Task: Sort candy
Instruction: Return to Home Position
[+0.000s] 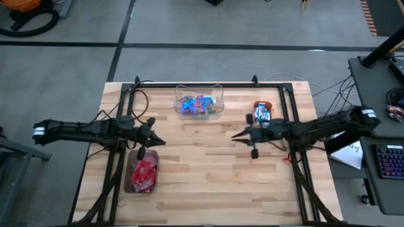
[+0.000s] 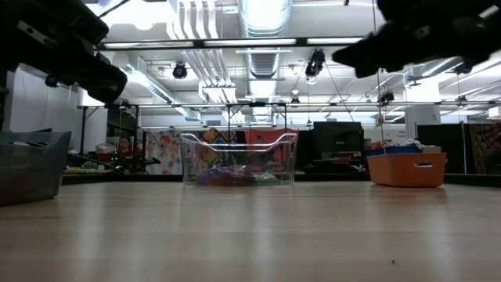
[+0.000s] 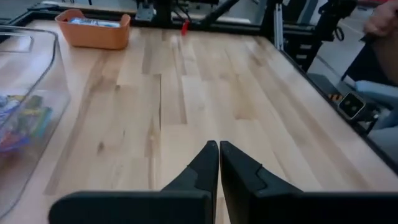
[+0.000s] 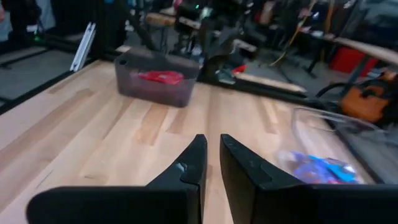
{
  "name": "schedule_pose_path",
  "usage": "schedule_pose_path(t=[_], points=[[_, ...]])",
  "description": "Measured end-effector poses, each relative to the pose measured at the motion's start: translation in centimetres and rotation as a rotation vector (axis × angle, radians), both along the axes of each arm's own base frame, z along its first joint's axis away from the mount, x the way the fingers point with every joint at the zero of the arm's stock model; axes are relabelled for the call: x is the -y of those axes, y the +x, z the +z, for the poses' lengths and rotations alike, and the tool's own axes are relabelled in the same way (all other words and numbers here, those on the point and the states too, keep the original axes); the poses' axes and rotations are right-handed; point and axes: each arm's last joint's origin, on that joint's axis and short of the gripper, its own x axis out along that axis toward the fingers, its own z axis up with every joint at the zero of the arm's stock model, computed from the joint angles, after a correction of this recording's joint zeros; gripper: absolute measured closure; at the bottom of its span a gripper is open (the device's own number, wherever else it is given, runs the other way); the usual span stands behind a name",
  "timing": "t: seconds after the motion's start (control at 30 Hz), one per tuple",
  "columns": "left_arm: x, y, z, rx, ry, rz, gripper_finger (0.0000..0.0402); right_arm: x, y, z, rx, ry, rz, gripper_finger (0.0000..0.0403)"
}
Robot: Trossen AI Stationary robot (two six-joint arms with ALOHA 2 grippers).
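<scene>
The candy lies in three places. Mixed blue, teal and purple packets (image 1: 197, 104) fill a clear plastic box (image 1: 216, 94) at the table's far edge. Red packets (image 1: 145, 173) lie in a dark bin (image 1: 130, 183) near the left. Blue-and-white ones (image 1: 262, 115) sit in a small orange bowl (image 1: 257, 104). My left gripper (image 1: 161, 142) (image 3: 219, 144) hangs shut and empty above the bare wood beside the bin's far end. My right gripper (image 1: 234, 135) (image 4: 211, 138) hangs over the table's middle right, near the bowl, with a narrow gap between its fingers and nothing in it.
A black frame (image 1: 290, 120) runs along the table's left, far and right sides. Bare wood (image 1: 202, 164) stretches between the two grippers and toward the near edge. Beyond the right edge stand a keyboard (image 1: 391, 161) and cables.
</scene>
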Motion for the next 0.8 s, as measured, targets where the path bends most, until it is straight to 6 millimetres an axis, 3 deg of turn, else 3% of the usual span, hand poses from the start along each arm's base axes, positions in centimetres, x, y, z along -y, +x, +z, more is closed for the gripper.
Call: schedule_pose_path(t=[0.27, 0.43, 0.57, 0.8], points=[[0.2, -3.1, 1.5, 0.203, 0.022, -0.002, 0.0402, 1.4, -5.6, -0.7, 0.151, -0.024, -0.075, 0.0367], [0.3, -4.6, 0.5, 0.337, 0.038, -0.016, 0.0402, 1.5, -8.0, -1.8, 0.242, -0.014, -0.038, 0.0367], [0.4, -4.1, -1.3, 0.331, 0.035, -0.086, 0.0402, 1.3, -10.0, -1.8, 0.347, -0.002, 0.006, 0.0367], [0.4, -3.6, -2.5, 0.369, 0.017, -0.070, 0.0401, 1.2, -11.8, -2.1, 0.335, -0.001, 0.010, 0.0367]])
